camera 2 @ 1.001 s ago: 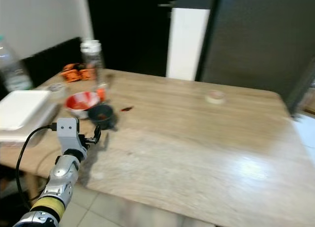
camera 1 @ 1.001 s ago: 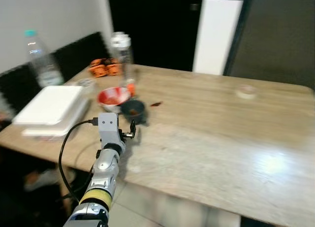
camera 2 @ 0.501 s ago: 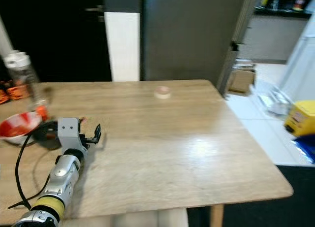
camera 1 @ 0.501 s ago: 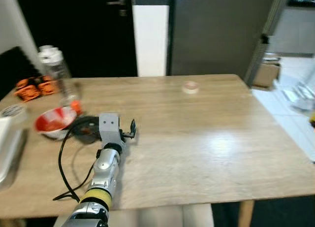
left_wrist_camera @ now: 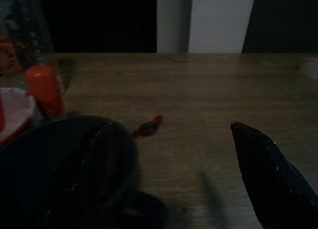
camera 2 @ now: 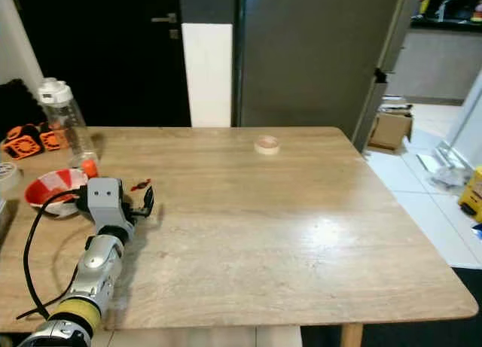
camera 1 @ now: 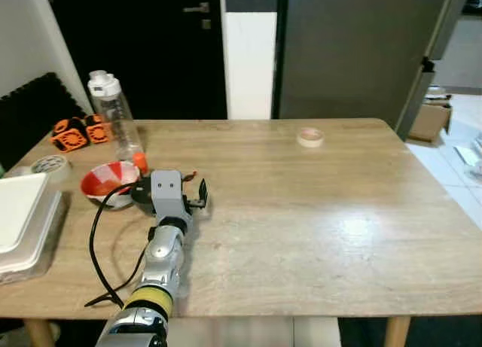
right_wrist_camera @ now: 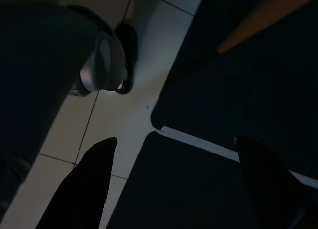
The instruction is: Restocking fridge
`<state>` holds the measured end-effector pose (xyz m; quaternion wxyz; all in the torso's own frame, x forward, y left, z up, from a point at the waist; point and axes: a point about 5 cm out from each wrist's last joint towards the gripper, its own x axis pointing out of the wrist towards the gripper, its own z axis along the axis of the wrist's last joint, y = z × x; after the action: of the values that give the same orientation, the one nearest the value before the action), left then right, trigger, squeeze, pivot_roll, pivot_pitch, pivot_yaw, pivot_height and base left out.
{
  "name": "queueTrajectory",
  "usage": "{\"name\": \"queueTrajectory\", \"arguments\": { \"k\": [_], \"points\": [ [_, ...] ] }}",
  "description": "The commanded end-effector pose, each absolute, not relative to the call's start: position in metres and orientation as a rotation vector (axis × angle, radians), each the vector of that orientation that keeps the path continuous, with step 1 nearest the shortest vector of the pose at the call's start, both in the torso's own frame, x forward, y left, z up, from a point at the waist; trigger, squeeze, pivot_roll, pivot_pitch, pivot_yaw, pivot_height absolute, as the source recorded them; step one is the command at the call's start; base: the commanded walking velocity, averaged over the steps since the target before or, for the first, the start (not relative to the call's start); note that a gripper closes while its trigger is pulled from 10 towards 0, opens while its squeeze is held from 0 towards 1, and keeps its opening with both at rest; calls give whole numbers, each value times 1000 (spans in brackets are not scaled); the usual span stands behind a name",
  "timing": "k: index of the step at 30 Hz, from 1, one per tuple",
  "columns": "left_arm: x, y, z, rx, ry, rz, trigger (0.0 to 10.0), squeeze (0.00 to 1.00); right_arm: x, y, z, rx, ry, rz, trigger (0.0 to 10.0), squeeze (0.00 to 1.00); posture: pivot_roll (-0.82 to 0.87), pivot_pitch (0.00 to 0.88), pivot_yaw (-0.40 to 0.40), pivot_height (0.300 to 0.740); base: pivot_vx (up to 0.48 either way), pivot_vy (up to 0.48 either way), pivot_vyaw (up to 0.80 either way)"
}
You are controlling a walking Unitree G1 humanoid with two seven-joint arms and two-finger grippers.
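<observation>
Tall grey fridge-like cabinet [camera 1: 346, 53]: upper right of the head views, behind the light wooden table [camera 1: 316, 226], door closed.

Left pincer [camera 1: 197, 195]: left of centre, low over the table, black fingers [left_wrist_camera: 266, 174] spread apart, released, grasping nothing. Just beside its wrist, a dark round bowl [camera 1: 140, 193], partly hidden behind the wrist camera block. Touching that bowl or nearly so, on the frame-left side, a red-and-white bowl [camera 1: 104, 183]. Above the two in the frame, a small orange cylinder [camera 1: 140, 163] at the foot of a clear plastic bottle with a white cap [camera 1: 113, 114], upright. A tiny red scrap [left_wrist_camera: 149, 126] on the wood just ahead of the fingers.

Far left: two orange cubes [camera 1: 75, 131], a pale tape roll [camera 1: 48, 165], a flat white box [camera 1: 19, 219] at the table edge. Upper centre, well apart from all that, a small pale ring of tape [camera 1: 309, 137].

Right pincer [right_wrist_camera: 174, 144]: hanging over pale floor tiles [right_wrist_camera: 134, 114] and a dark mat [right_wrist_camera: 223, 189], fingers apart, released, empty.
</observation>
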<state>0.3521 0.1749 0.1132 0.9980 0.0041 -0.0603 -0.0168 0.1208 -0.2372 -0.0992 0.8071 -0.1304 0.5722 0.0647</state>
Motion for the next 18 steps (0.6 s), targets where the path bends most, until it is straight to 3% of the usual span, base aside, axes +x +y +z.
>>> {"name": "queueTrajectory", "arguments": {
  "k": [1, 18],
  "points": [
    [351, 179, 111, 39, -115, -29, 10000, 0, 120, -240, -99, -274, 1225, 131, 10000, 0, -70, 15, 21, 740, 0, 0, 0],
    [355, 172, 125, 148, -176, -1, 10000, 0, 118, -239, -99, -273, 1228, 147, 10000, 0, -68, 19, 26, 740, 0, 0, 0]
  ]
}}
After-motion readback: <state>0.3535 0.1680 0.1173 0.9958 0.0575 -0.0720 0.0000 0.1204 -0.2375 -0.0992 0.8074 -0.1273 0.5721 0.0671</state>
